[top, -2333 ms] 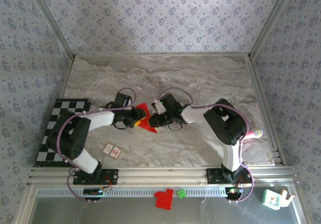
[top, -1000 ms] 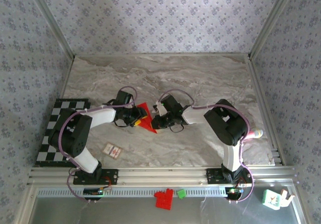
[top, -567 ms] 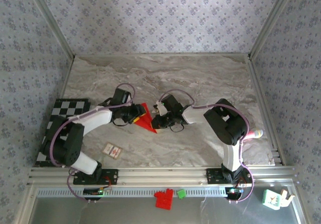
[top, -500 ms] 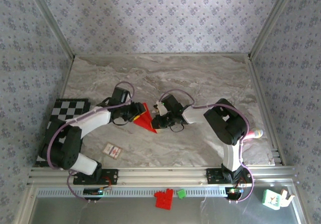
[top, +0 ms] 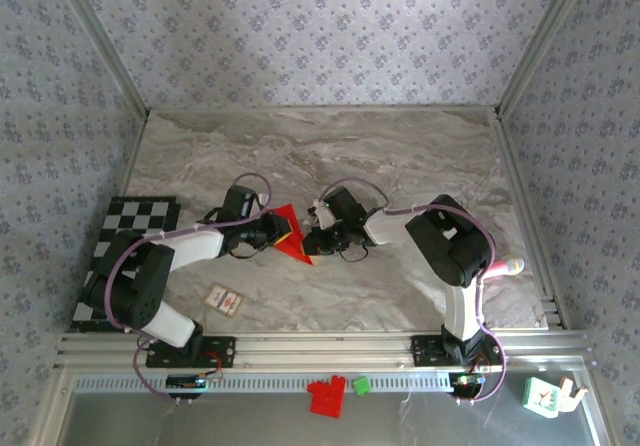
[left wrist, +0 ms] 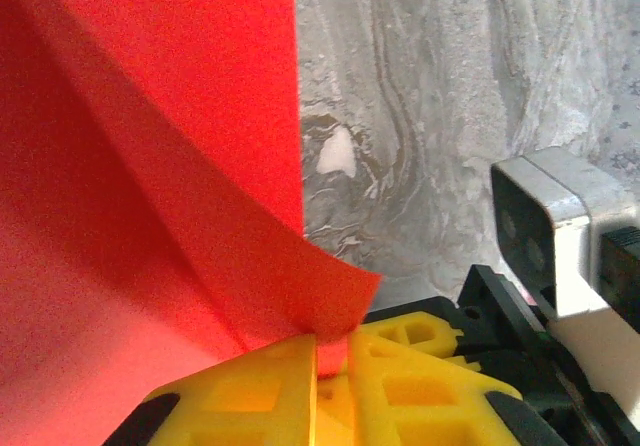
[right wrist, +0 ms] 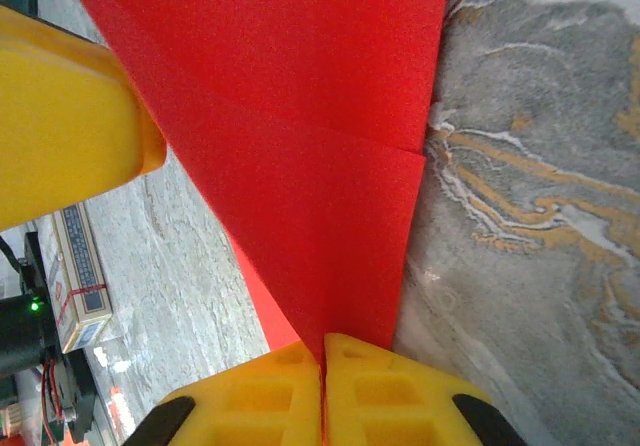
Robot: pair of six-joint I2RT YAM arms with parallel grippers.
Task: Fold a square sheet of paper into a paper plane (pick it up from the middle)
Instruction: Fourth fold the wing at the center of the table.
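Note:
The square sheet of paper is bright red and folded into a pointed triangular shape, held between the two arms at mid-table. My left gripper is at its left side. In the left wrist view a lifted corner flap of the paper runs down into the narrow gap of the left gripper, whose yellow fingers are closed on it. My right gripper is at the paper's right tip. In the right wrist view the right gripper is shut on the paper's narrow end, with a crease across the sheet.
A checkerboard mat lies at the left edge, and a small white card in front of the left arm. A red toy-brick block and a green brick sit on the front ledge. A pink-tipped item lies at the right.
The left gripper's jaws have closed onto the paper's left flap, and the left arm has shifted its elbow. The right gripper has kept its grip and place.

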